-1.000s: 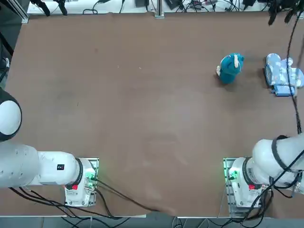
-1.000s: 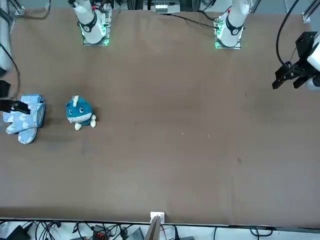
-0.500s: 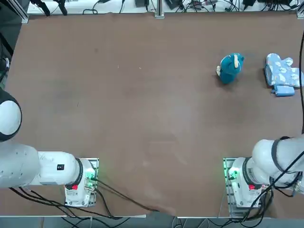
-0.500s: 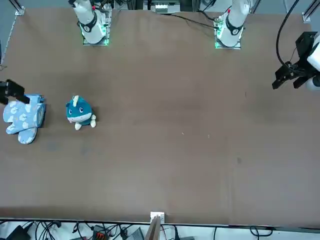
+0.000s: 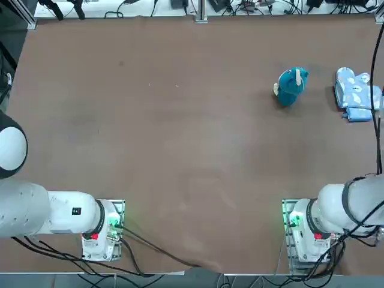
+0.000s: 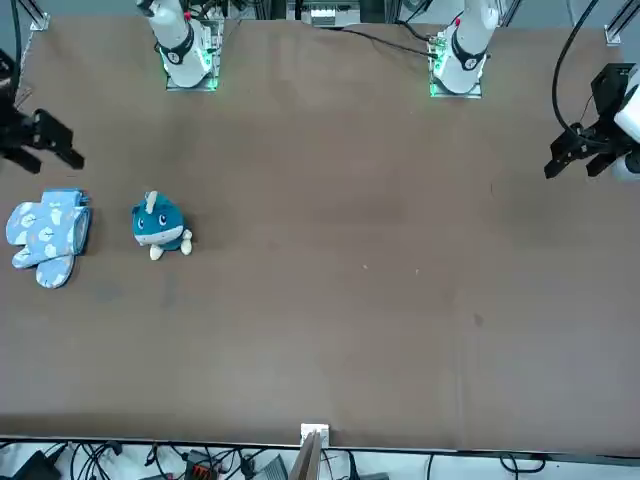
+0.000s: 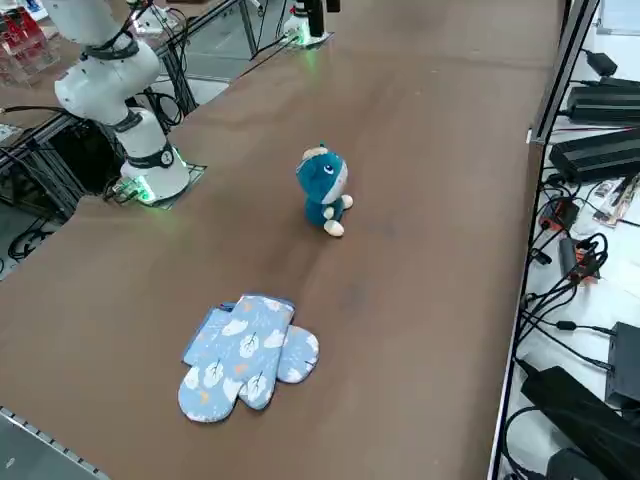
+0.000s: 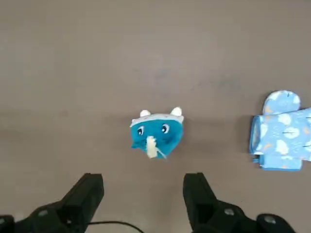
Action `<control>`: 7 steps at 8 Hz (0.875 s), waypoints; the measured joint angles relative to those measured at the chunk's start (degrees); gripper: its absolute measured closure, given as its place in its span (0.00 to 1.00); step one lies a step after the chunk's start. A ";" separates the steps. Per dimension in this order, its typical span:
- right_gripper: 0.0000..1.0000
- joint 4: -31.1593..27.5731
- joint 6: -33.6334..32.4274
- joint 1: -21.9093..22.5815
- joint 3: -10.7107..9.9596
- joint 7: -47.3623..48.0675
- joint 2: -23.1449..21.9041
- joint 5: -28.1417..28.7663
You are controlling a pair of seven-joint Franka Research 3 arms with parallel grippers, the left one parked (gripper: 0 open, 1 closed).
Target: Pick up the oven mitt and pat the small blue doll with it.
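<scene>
The right tool (image 8: 143, 187) was open and gripped nothing, hovering above the bench (image 5: 198, 138) near its right-hand edge. The blue doll (image 7: 325, 188) sat upright on the bench, its pale belly showing. The mitt (image 7: 240, 358), light blue with white patches, lay flat near the doll, apart from it, on the doll's right as the robot faced them.
</scene>
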 joint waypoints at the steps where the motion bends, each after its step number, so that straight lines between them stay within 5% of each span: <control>1: 0.00 -1.68 0.57 3.91 -4.74 -0.08 -0.74 0.48; 4: 0.00 -7.89 2.28 13.01 -14.40 -0.72 -4.45 0.52; 7: 0.00 -9.17 2.75 14.09 -15.77 -1.07 -6.46 0.52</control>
